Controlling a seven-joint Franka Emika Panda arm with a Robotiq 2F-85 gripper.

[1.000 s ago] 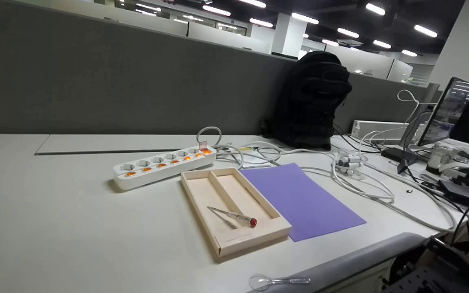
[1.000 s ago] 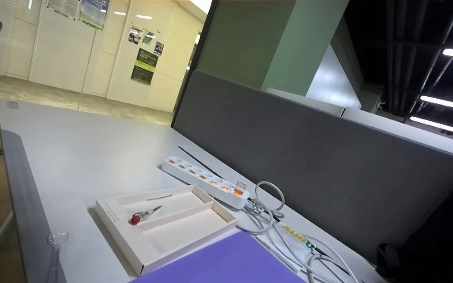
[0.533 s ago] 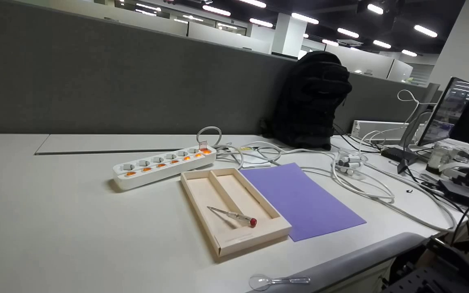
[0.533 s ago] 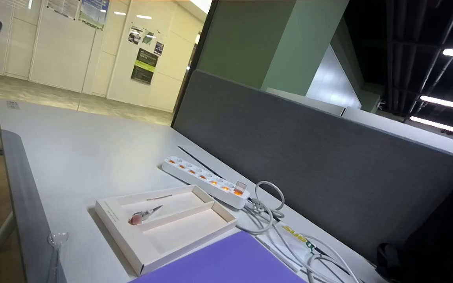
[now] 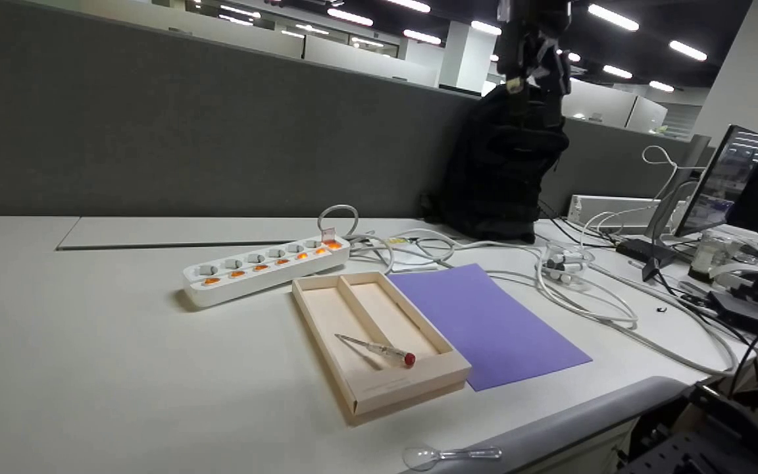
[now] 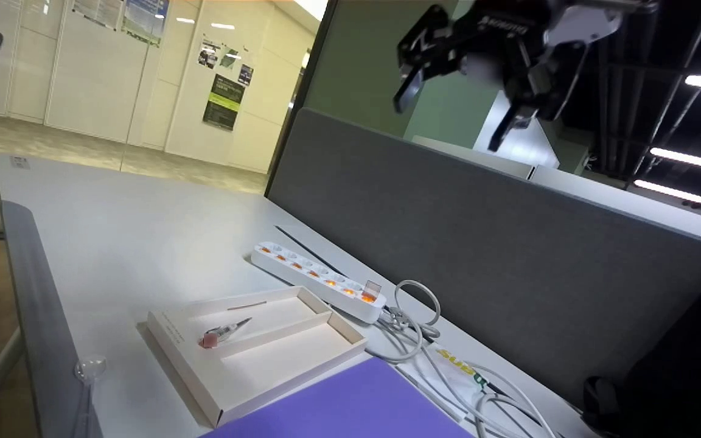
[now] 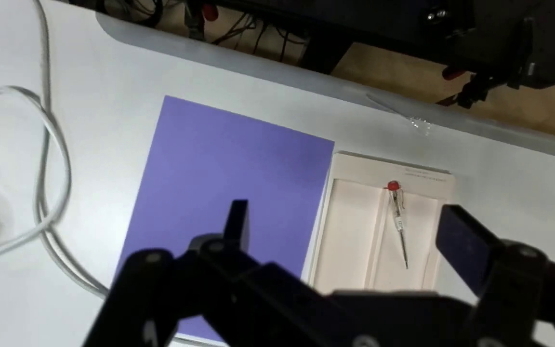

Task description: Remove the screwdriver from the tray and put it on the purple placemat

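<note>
The screwdriver (image 5: 379, 349), with a clear handle and red end, lies in the light-wood tray (image 5: 418, 382). Its red end rests at the wide end rim by the divider; its shaft slants into the compartment farther from the mat. The wrist view also shows the screwdriver (image 7: 398, 212) and the tray (image 7: 369, 168). The purple placemat (image 5: 491, 329) lies flat beside the tray; it also shows in the wrist view (image 7: 239, 159). My gripper (image 6: 457, 109) is open and empty, high above the table. In the wrist view my gripper's (image 7: 345, 231) fingers are wide apart, with the screwdriver seen between them.
A white power strip (image 5: 264, 273) stands behind the tray. White cables (image 5: 583, 309) run behind and beside the mat. A clear plastic spoon (image 5: 451, 454) lies at the table's front edge. A black backpack (image 5: 497, 178) leans on the grey partition (image 5: 188, 131).
My gripper has come into both exterior views from above, where it was out of sight before. The screwdriver, tray and mat have not moved.
</note>
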